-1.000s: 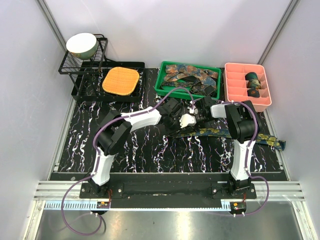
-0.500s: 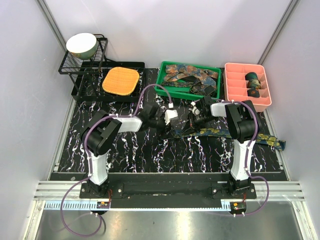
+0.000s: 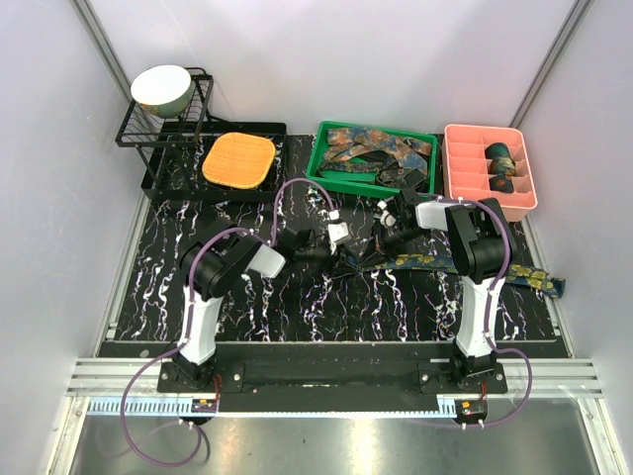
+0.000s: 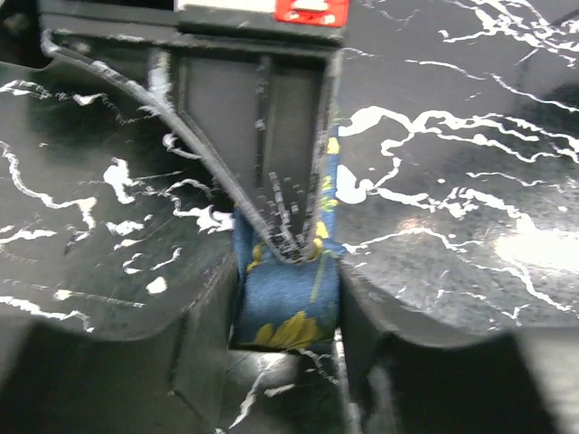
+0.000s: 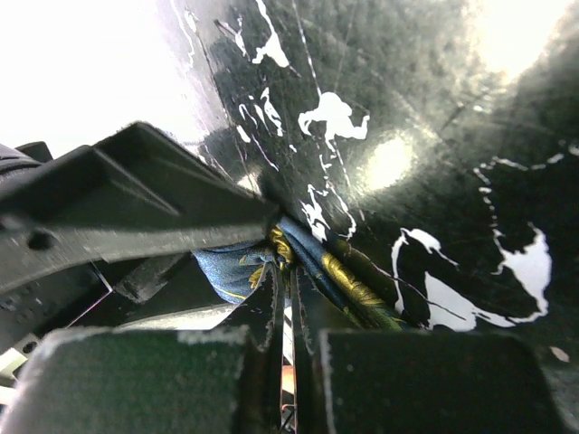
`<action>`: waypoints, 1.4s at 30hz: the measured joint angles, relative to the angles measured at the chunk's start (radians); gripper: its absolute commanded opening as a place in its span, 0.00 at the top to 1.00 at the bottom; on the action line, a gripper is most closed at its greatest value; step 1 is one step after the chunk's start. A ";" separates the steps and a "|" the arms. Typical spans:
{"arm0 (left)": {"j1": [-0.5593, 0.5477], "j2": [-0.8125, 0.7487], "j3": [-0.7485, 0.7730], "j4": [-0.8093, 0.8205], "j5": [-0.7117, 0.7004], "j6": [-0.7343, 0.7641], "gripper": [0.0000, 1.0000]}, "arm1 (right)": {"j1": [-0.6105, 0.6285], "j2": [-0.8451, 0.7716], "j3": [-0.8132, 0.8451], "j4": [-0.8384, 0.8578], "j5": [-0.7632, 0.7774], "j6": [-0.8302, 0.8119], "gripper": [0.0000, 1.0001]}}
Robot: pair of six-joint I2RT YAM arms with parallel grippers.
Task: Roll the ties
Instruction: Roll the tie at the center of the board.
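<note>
Lying on the black marbled mat (image 3: 297, 297), the blue paisley tie (image 4: 282, 318) is filling the gap between the left gripper's (image 4: 285, 303) fingers; whether they are squeezing it is unclear. The right gripper (image 5: 288, 271) is pinching its folded end, jaws closed.

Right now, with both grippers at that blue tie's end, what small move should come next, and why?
Probably close the left gripper on the blue tie. The tie's end lies flat between its parted jaws, seemingly unsqueezed, while the right gripper is shut on the same end. A second hold would likely steady it for rolling.
</note>
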 measured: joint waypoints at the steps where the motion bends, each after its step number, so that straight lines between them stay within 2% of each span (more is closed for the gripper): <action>1: -0.003 0.000 -0.001 0.001 0.002 -0.003 0.59 | 0.000 0.001 0.001 -0.003 0.003 0.000 1.00; 8: -0.013 -0.005 0.040 -0.097 -0.008 0.032 0.64 | 0.002 0.002 0.015 -0.023 0.020 0.004 1.00; 14: -0.051 -0.046 0.156 -0.420 -0.096 0.160 0.71 | -0.005 0.002 0.025 -0.041 0.027 0.002 1.00; 17: -0.072 -0.063 0.208 -0.567 -0.154 0.229 0.75 | -0.005 0.002 0.026 -0.043 0.024 0.000 0.90; 18: -0.078 -0.066 0.228 -0.616 -0.171 0.251 0.76 | -0.005 0.002 0.026 -0.042 0.022 -0.001 0.83; 22: -0.094 -0.070 0.292 -0.770 -0.224 0.337 0.82 | -0.001 0.002 0.029 -0.041 0.010 -0.002 0.75; 26: -0.098 -0.072 0.329 -0.863 -0.242 0.394 0.85 | -0.009 0.002 0.047 -0.063 -0.003 -0.027 0.73; 31: -0.101 -0.063 0.388 -0.988 -0.266 0.425 0.84 | -0.029 0.002 0.060 -0.082 -0.042 -0.068 0.62; 36: -0.102 -0.045 0.436 -1.060 -0.272 0.432 0.84 | -0.034 -0.005 0.036 -0.050 -0.111 -0.053 0.58; 42: -0.106 -0.036 0.458 -1.091 -0.280 0.438 0.83 | -0.027 -0.028 0.006 0.024 -0.169 -0.003 0.59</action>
